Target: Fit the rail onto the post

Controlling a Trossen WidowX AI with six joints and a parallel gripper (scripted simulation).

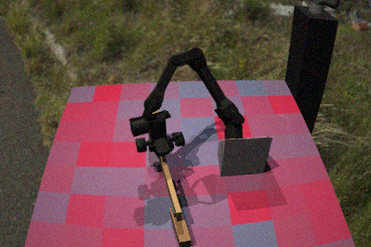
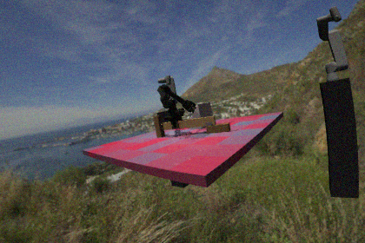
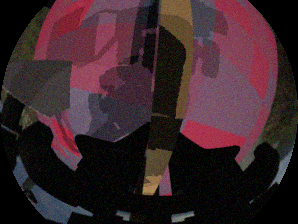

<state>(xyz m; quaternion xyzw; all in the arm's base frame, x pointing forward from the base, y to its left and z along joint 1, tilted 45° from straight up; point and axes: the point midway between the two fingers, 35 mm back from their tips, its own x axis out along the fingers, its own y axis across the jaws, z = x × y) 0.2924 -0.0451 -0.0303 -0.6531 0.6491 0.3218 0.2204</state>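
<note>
The long wooden rail (image 1: 173, 198) (image 2: 195, 122) (image 3: 176, 20) runs from under my gripper toward the table's front edge. Its far end rests on the low footboard block (image 1: 182, 229) (image 2: 218, 128). In the exterior view the rail looks lifted and roughly level. My gripper (image 1: 160, 155) (image 2: 175, 120) (image 3: 157, 125) is shut on the rail close to its near end. The short wooden post (image 2: 159, 125) stands upright just beyond that end. The pegs and the holes are hidden by the gripper, so I cannot tell whether they meet.
A grey upright panel (image 1: 244, 155) (image 2: 204, 109) (image 3: 40, 85) stands right of the rail, beside the arm's base (image 1: 230, 124). A tall black pillar (image 1: 311, 56) (image 2: 343, 138) with a grey jointed robot arm on top stands off the checkered table (image 1: 88, 180) (image 2: 191, 164).
</note>
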